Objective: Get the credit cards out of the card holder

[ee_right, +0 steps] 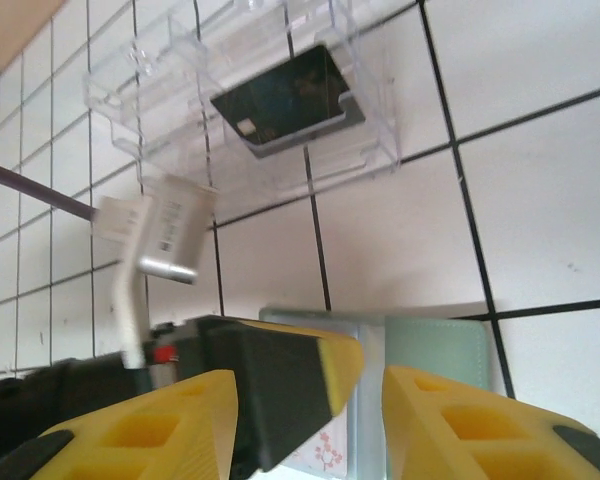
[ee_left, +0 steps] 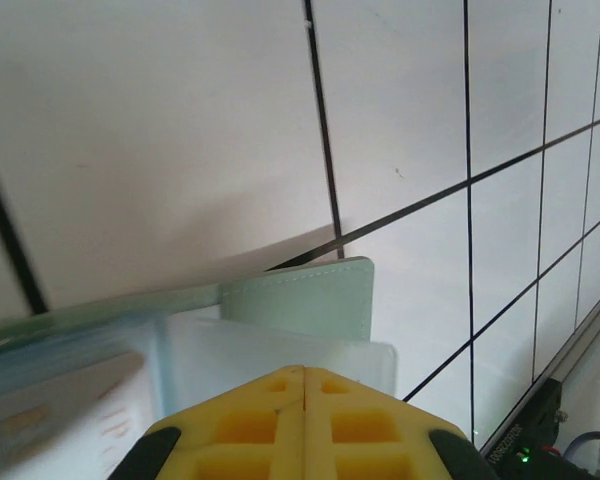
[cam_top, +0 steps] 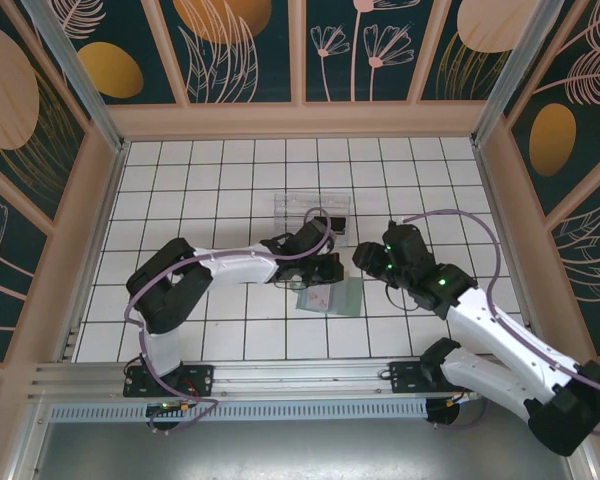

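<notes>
The card holder lies open on the tiles in front of the clear tray; its grey-green flap and blue-grey inside are in view. A pale pinkish-white credit card with a flower print lies in it. The black credit card rests in the clear tray. My left gripper is shut, its tip just above the holder's pale inside, nothing seen between the fingers. Just right of the holder, my right gripper hovers open and empty, facing the left gripper's fingers.
The clear plastic tray stands one tile behind the holder. The left wrist's purple cable loops over the tray. Tall wood-framed panels with leaf and flower prints stand on three sides of the white tiled table. A metal rail runs along the near edge.
</notes>
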